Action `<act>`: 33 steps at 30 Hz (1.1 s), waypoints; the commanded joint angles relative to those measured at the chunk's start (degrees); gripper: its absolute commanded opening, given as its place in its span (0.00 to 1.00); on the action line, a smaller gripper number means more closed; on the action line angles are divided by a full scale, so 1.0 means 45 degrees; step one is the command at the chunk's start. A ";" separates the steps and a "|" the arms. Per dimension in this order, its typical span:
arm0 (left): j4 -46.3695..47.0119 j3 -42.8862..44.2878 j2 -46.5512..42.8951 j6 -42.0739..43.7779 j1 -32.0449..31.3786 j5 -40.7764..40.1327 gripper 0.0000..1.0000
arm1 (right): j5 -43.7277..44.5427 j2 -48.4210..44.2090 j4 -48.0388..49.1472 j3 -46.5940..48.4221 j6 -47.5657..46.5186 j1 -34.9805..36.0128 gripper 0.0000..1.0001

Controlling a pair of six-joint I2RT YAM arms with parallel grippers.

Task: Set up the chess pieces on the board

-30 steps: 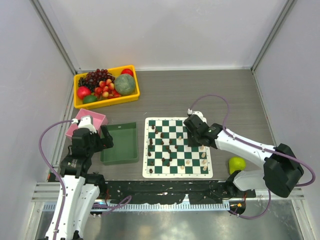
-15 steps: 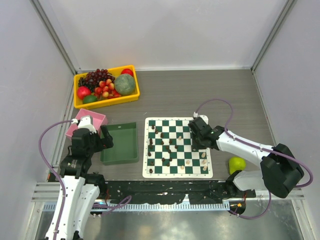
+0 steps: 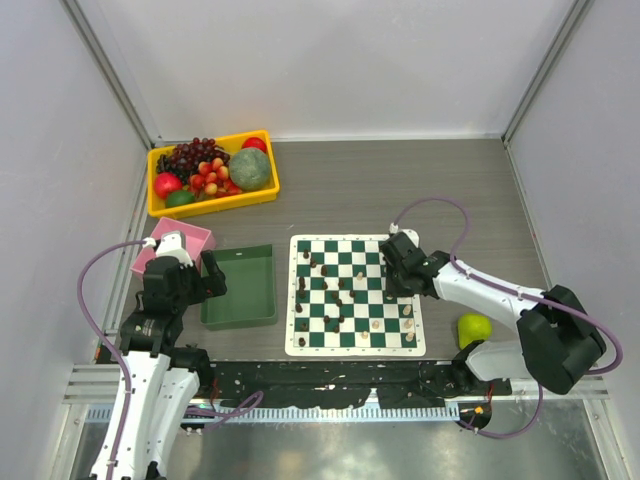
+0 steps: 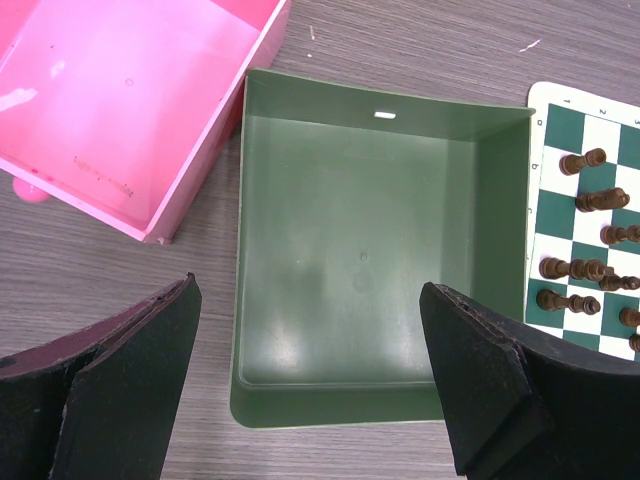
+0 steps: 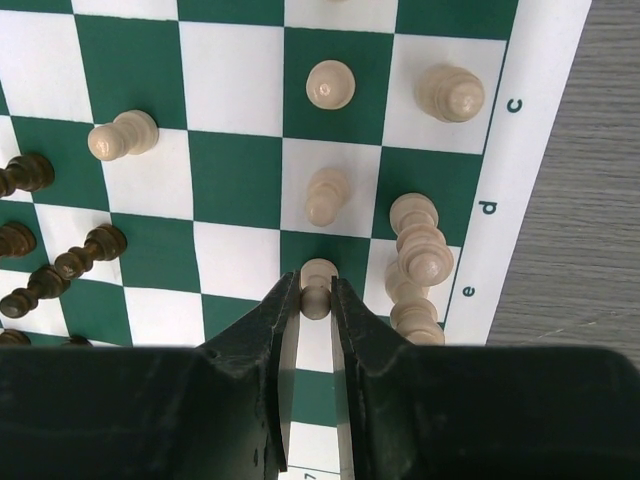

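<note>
**A:** Is there any writing you can read?

**B:** Only on the flat square mat of dark green and white checks (image 5: 236, 172). Small green letters c, d and e run along its white border in the right wrist view.

**A:** How many pieces are there?

**B:** In that view four cream turned chess pieces (image 5: 329, 84) stand singly. A huddle by the lettered border is packed too tightly to count. The left wrist view shows at least six dark brown turned chess pieces (image 4: 582, 160) along the mat's other side.

**A:** And the right jaws?

**B:** They are pinched on a small round-headed cream pawn (image 5: 318, 280). It stands on the mat roughly level with the e, just beside the huddle.

**A:** What about the left jaws?

**B:** They are black with a matt face, spread wide and holding nothing. They hang over the near rim of one smooth dark green rectangular plastic tray (image 4: 360, 270).

**A:** What else is on the grey wood-grain desk (image 3: 400, 190)?

**B:** There is one glossy pink plastic tray (image 4: 130, 90) just beside the green one. A yellow plastic bin (image 3: 212, 207) heaped with fruit sits close behind the pink tray. One round green fruit (image 3: 474, 327) lies right of the mat.
</note>
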 commanded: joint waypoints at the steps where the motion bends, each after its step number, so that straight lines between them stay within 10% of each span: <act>1: 0.0374 0.0369 0.0021 -0.0030 0.0013 0.0208 0.99 | -0.0049 0.0119 0.0482 -0.0053 -0.0086 -0.0042 0.24; 33: 0.0374 0.0369 -0.0096 -0.0011 0.0032 0.0189 0.99 | -0.0498 -0.1501 -0.0319 0.1176 -0.0457 -0.0042 0.41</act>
